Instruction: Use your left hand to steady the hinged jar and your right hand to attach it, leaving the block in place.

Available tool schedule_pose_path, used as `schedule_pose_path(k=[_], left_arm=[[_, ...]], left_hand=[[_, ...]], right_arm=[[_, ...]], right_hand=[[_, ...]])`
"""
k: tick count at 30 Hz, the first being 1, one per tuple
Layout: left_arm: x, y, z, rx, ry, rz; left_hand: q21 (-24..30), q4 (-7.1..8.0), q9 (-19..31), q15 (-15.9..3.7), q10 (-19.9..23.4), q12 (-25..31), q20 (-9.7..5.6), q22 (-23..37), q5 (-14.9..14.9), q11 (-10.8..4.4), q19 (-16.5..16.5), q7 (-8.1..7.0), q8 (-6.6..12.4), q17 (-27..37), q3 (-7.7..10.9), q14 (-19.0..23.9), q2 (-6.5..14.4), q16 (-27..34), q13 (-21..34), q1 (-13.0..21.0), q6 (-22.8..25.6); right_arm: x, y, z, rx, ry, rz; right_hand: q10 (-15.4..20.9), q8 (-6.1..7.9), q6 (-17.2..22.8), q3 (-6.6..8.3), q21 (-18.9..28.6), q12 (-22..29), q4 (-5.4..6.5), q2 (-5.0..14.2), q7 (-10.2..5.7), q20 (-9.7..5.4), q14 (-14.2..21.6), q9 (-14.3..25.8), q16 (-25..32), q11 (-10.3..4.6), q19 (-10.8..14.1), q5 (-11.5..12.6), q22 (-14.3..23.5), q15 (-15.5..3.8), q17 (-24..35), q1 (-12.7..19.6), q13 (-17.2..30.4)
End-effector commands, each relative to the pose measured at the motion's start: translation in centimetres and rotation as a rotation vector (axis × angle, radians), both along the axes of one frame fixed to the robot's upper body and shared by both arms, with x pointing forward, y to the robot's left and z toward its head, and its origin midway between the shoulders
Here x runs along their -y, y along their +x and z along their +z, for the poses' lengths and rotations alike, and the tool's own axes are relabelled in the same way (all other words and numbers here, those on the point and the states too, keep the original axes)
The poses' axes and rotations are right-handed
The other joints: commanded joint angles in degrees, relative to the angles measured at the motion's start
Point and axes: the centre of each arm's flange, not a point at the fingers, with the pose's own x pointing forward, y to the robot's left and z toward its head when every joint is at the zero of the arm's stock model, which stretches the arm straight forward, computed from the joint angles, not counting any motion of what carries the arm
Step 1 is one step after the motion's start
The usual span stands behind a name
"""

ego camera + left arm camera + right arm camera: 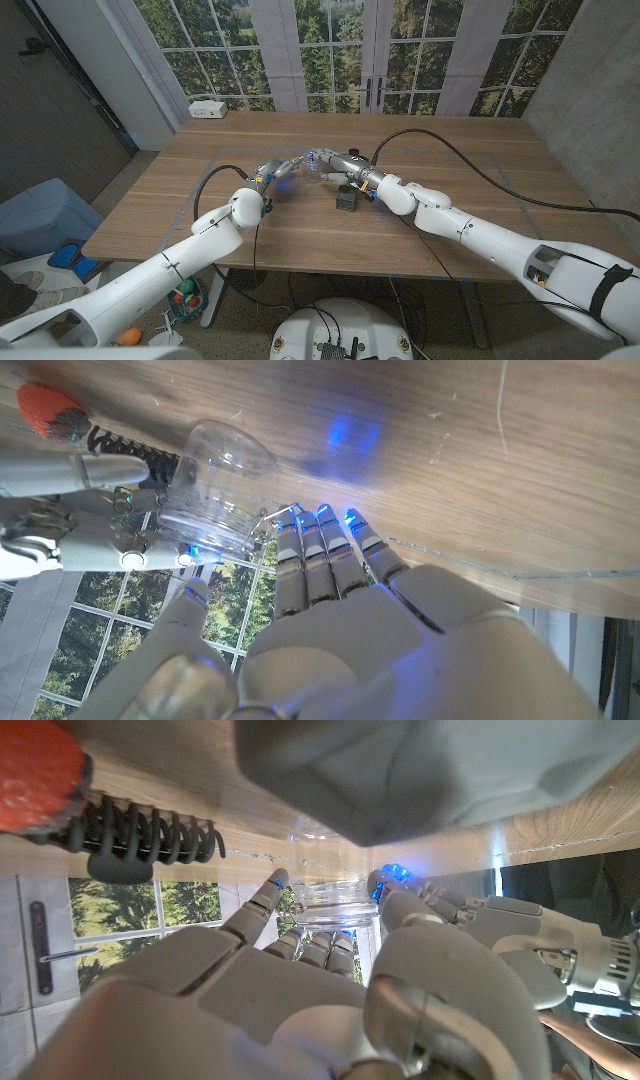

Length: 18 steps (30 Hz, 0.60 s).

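Together, both hands meet at the clear hinged jar (215,485) near the middle of the wooden table (450,170). In the left wrist view, the left hand (330,620) reaches toward the jar with its fingers (320,555) held straight and close together, their tips just beside the jar's rim; whether they press on the glass cannot be told. The right hand (330,970) has its fingers (262,905) curled on either side of the jar, tips against the glass, gripping it. Just beside the jar, under the right wrist, sits a small dark block (346,198). A black claw hair clip shows close by the jar. A white box (208,109) rests at the table's far left corner, well apart from the hands.
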Motion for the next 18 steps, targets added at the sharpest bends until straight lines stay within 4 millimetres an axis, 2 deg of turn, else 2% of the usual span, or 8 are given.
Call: schedule_pose_path(k=[1, 3, 4, 5, 12, 14, 16, 18], left_arm=[[0.0, 1.6, -0.1, -0.031, 0.018, -0.041], [0.3, 1.8, 0.1, -0.037, 0.027, -0.046], [0.5, 1.9, 0.3, -0.032, 0.038, -0.046], [0.5, 1.9, 0.3, -0.032, 0.038, -0.046], [0.8, 2.0, 0.8, -0.021, 0.048, -0.047], [0.9, 1.9, 0.8, -0.029, 0.051, -0.035], [0.9, 1.8, 0.9, -0.035, 0.053, -0.021], [0.9, 1.5, 1.0, -0.027, 0.057, -0.002]], left_hand=[[-1.1, -0.44, 0.2, -1.44, -1.5, -0.7, 0.21, 0.1, 0.2, -0.17, -1.6, 0.26, -0.35, 0.0, 0.35, -2.5, 0.5, -0.8, 0.2, 0.1, -1.4], [-1.6, -0.47, 0.2, -2.03, -2.3, -0.8, 0.52, 0.1, 0.1, -0.5, -2.3, -0.59, -0.59, 0.1, 0.34, -3.6, 0.6, -0.9, 0.2, 0.0, -2.7], [-1.8, -0.47, 0.2, -2.74, -3.8, -1.0, 0.62, 0.1, 0.1, -1.3, -2.5, -1.17, -0.5, 0.1, 0.3, -4.8, 0.5, -1.0, 0.2, -0.1, -3.2], [-2.0, -0.48, 0.1, -2.9, -4.2, -1.0, 0.63, 0.1, 0.1, -1.47, -3.0, -1.64, -0.61, 0.1, 0.29, -5.2, 0.5, -1.0, 0.2, -0.1, -3.8], [-2.9, -0.56, 0.1, -4.09, -7.4, -1.1, 1.35, 0.2, 0.1, -2.87, -4.9, -3.42, -0.8, 0.1, 0.36, -8.6, 0.7, -1.0, 0.3, -0.2, -7.1], [-3.2, -0.51, 0.1, -2.75, -7.8, -0.9, 2.15, 0.2, 0.1, -3.16, -5.8, -4.03, -0.66, 0.1, 0.4, -8.8, 0.8, -0.8, 0.3, -0.3, -7.5], [-3.2, -0.45, 0.1, -2.43, -7.2, -0.6, 2.7, 0.2, 0.1, -2.81, -6.1, -3.94, -0.39, 0.2, 0.44, -8.9, 0.9, -0.7, 0.3, -0.3, -7.1], [-3.2, -0.25, 0.1, -1.2, -5.9, 0.0, 3.04, 0.3, 0.0, -1.81, -6.4, -3.89, 0.84, 0.2, 0.51, -8.7, 1.2, -0.4, 0.3, -0.4, -3.6]], right_arm=[[-0.3, 0.1, -1.6, -0.153, -0.107, 0.016], [-0.3, 0.1, -1.7, -0.156, -0.109, 0.015], [-0.2, 0.1, -1.6, -0.161, -0.109, 0.016], [-0.2, 0.1, -1.6, -0.162, -0.109, 0.016], [-0.1, 0.2, -1.6, -0.166, -0.112, 0.017], [-0.1, 0.3, -1.5, -0.165, -0.113, 0.017], [-0.1, 0.3, -1.5, -0.159, -0.112, 0.017], [-0.1, 0.4, -1.5, -0.153, -0.111, 0.017]], right_hand=[[1.8, 0.48, 1.3, -0.23, 0.0, 0.9, 0.22, 0.06, 0.79, -1.61, 3.4, 0.2, 1.8, 1.42, 0.1, 0.3, 0.2, -5.67, 0.4, -0.1, 0.2], [1.9, 0.49, 1.3, -0.27, 0.0, 1.0, 0.23, 0.06, 0.8, -1.58, 3.5, 0.2, 1.8, 1.43, 0.2, 0.3, 0.2, -5.67, 0.4, -0.1, 0.1], [1.9, 0.48, 1.4, -0.29, 0.0, 1.0, 0.23, 0.05, 0.81, -1.56, 3.4, 0.2, 1.8, 1.37, 0.2, 0.3, 0.2, -5.71, 0.4, -0.1, 0.1], [1.9, 0.48, 1.4, -0.31, 0.0, 1.0, 0.24, 0.05, 0.81, -1.58, 3.4, 0.2, 1.8, 1.37, 0.2, 0.3, 0.2, -5.69, 0.3, -0.1, 0.1], [2.0, 0.46, 1.4, -0.44, 0.0, 1.0, 0.26, 0.02, 0.82, -1.52, 3.4, 0.2, 1.8, 1.43, 0.2, 0.3, 0.2, -5.69, 0.3, -0.1, 0.1], [2.0, 0.45, 1.4, -0.48, 0.0, 1.0, 0.26, 0.0, 0.82, -1.52, 3.4, 0.2, 1.8, 1.44, 0.2, 0.3, 0.2, -5.65, 0.3, -0.1, 0.1], [2.0, 0.44, 1.4, -0.52, 0.0, 1.0, 0.25, -0.01, 0.83, -1.48, 3.4, 0.2, 1.8, 1.45, 0.2, 0.3, 0.2, -5.58, 0.2, 0.0, 0.1], [2.0, 0.44, 1.4, -0.55, 0.0, 1.0, 0.24, -0.02, 0.87, -1.46, 3.4, 0.2, 1.8, 1.57, 0.3, 0.3, 0.2, -5.6, 0.2, 0.0, 0.1]])
